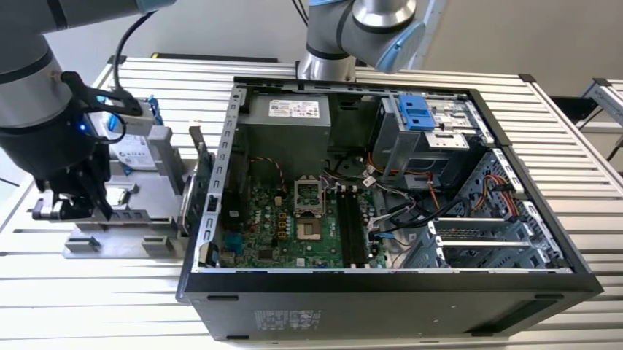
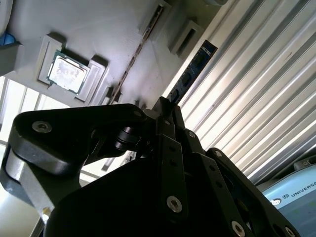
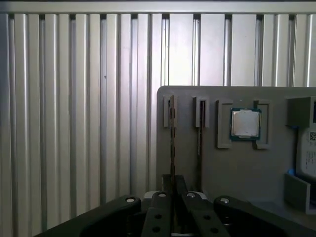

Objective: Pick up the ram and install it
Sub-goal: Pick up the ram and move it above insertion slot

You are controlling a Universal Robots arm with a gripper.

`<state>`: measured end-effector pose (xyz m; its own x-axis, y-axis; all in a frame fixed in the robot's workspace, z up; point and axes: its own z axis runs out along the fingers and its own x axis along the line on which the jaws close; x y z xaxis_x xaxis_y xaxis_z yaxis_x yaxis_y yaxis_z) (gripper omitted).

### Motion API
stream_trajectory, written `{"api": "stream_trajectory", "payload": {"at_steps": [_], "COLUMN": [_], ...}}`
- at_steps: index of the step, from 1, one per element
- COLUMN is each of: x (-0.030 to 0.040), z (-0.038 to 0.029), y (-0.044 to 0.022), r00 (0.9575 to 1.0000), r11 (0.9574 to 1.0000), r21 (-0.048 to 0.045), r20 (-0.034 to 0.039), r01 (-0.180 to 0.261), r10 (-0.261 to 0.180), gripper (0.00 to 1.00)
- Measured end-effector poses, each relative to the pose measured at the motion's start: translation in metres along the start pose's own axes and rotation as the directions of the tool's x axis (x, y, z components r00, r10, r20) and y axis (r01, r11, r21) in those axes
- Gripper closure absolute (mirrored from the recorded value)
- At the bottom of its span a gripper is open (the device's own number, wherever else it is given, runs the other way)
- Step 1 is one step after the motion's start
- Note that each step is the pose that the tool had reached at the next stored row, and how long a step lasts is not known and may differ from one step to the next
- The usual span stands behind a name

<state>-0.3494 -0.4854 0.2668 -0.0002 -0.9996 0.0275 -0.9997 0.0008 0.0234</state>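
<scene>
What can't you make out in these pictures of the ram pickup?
- Ram: its near end is hidden behind the gripper in both wrist views.
- Hard drive: cut off by the picture's edge in the first wrist view.
- Tray: in the exterior view the arm covers much of what it holds.

Open computer case (image 1: 389, 306) on slatted table (image 1: 87, 306), arm's claw (image 1: 70, 209) low over grey parts holder (image 1: 122, 244)
</scene>
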Motion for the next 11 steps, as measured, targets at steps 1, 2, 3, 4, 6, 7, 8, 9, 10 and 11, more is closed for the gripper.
{"api": "stream_trajectory", "payload": {"at_steps": [1, 2, 3, 4, 6, 7, 8, 9, 10, 11], "x": [0.0, 0.0001, 0.0001, 0.0001, 0.0002, 0.0002, 0.0002, 0.0003, 0.0003, 0.0003], "z": [-0.0009, -0.0018, -0.0029, -0.0041, -0.0068, -0.008, -0.0092, -0.0104, -0.0115, -0.0125], "y": [0.0, 0.0001, 0.0001, 0.0001, 0.0002, 0.0002, 0.0003, 0.0003, 0.0003, 0.0003], "r00": [1.0, 1.0, 1.0, 1.0, 1.0, 1.0, 1.0, 1.0, 1.0, 1.0], "r11": [1.0, 1.0, 1.0, 1.0, 1.0, 1.0, 1.0, 1.0, 1.0, 1.0], "r21": [0.0, 0.0, 0.0, 0.0, -0.0001, 0.0, 0.0, 0.0, 0.0, -0.0001], "r20": [0.0, -0.0001, -0.0001, 0.0, -0.0001, 0.0, 0.0001, 0.0, 0.0, 0.0], "r01": [0.0, 0.0, 0.0, 0.0, 0.0, 0.0, 0.0, 0.0, -0.001, -0.001], "r10": [0.0, 0.0, 0.0, 0.0, 0.0, 0.0, 0.0, 0.0, 0.001, 0.001], "gripper": [1.0, 1.0, 1.0, 1.0, 1.0, 1.0, 1.0, 1.0, 1.0, 1.0]}}
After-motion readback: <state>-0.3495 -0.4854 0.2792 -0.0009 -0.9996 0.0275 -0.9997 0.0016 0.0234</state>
